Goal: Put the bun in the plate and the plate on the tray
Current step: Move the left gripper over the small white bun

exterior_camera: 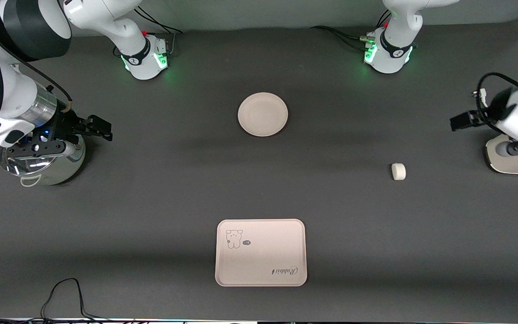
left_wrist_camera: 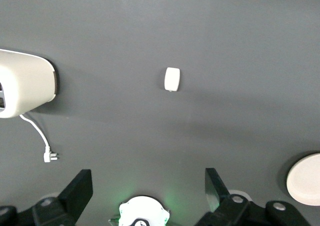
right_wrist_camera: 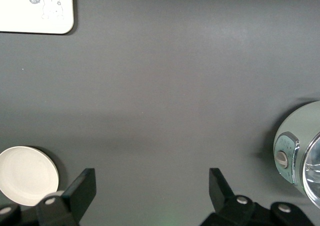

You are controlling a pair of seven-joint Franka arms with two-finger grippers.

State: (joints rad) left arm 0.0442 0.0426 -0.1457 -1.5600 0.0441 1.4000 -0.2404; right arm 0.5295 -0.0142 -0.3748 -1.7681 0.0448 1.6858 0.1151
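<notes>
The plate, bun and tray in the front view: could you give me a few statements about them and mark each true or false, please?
1. The bun lies in the plate. False: it lies on the table, toward the left arm's end.
2. The tray is nearer to the front camera than the plate. True.
3. The plate rests on the tray. False: they lie apart.
4. The left gripper is open and empty. True.
5. The right gripper holds the plate. False: it is open, empty.

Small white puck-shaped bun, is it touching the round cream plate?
Apart. The front view shows bare dark table between the bun and the plate.
</notes>
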